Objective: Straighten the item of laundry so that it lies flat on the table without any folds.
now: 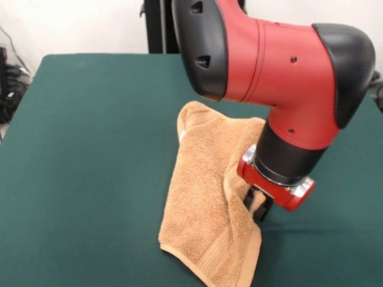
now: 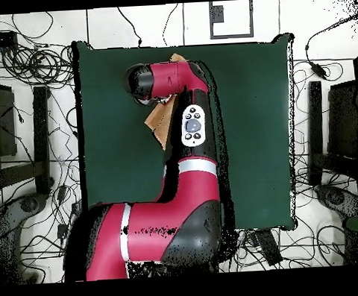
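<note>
**Towel folded under the arm, near the table's front edge**

Where the red and black arm [image 1: 281, 78] came down from above in the front view, its gripper [image 1: 258, 206] sat low against the right edge of the towel [image 1: 209, 203]. The black fingers were pressed into the cloth, and a bunched ridge of towel rose beside them; whether they were clamped on that ridge or merely against it could not be told from either view.

The towel lay on the green table [image 1: 90, 167], a little right of centre and toward the camera's side. It was not flat: it ran as a long, narrow, folded shape from a rounded upper corner near the arm's elbow down to a lower corner close to the bottom edge of the picture. A woven band crossed it near that lower hem. A small white tag [image 1: 181, 136] showed at the upper left edge.

From overhead, the arm [image 2: 174, 139] covered most of the towel [image 2: 160, 123]; only a tan piece showed beside the wrist and a tip beyond it.
</note>
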Motion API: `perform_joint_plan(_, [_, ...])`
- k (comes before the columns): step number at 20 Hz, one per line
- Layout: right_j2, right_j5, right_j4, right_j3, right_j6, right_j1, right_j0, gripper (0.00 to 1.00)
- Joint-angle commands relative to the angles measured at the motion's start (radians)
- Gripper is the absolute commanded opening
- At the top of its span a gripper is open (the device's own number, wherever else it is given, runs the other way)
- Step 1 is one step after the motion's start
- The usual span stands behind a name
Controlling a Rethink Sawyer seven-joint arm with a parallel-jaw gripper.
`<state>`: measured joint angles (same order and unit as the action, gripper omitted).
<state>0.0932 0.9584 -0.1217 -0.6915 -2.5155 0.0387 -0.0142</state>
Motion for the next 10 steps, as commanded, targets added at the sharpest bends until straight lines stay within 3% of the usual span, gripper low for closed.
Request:
perform_joint_plan(1, [-0.176,-0.286,-0.09,-0.076,0.28,-0.191,0.038,1.0])
perform_joint_plan(10, [-0.187,-0.289,-0.109,-0.08,0.261,-0.187,0.041,1.0])
